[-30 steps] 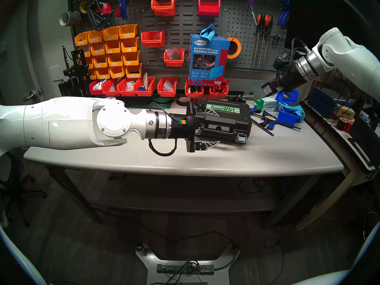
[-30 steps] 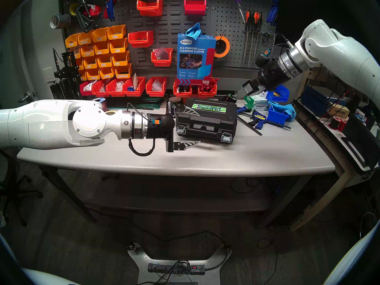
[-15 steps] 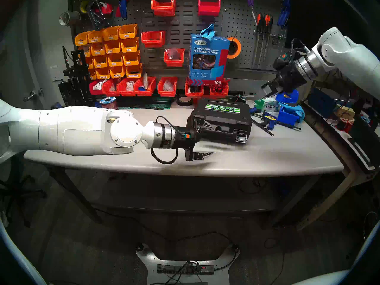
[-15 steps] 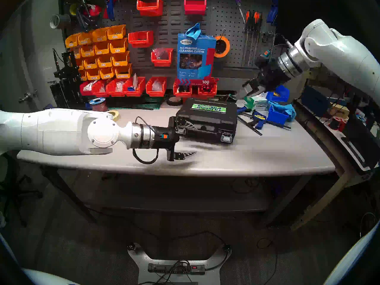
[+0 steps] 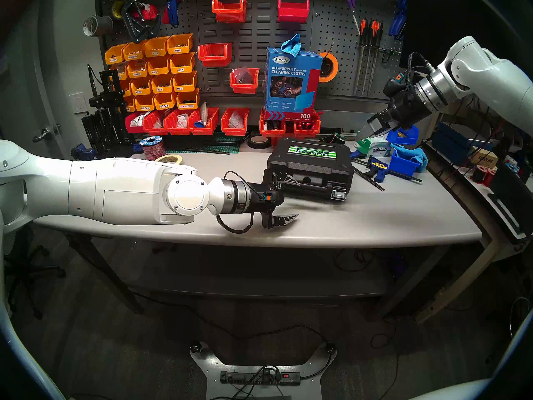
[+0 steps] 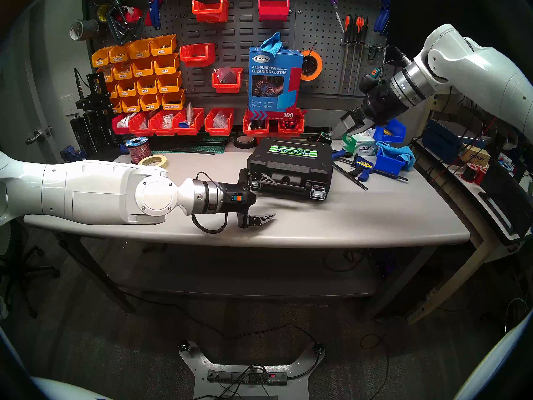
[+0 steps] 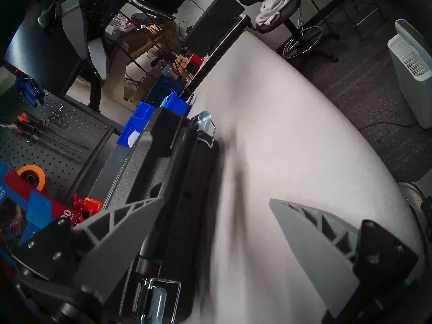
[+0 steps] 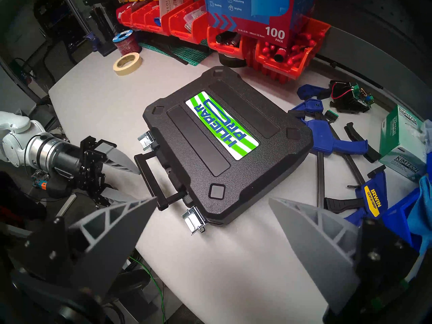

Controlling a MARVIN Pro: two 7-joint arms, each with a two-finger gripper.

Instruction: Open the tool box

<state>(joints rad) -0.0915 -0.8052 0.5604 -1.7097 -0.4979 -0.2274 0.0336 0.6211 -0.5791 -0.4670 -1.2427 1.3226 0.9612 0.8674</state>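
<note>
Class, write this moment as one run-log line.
tool box: lid shut | left end effector: open, at handle side | right end effector: open, raised

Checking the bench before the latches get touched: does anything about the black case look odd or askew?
Mostly fine: the tool box lies flat and shut. Both silver latches look flipped loose, the near one sticking out from the edge. The sticker reads upside down in the head view.
</note>
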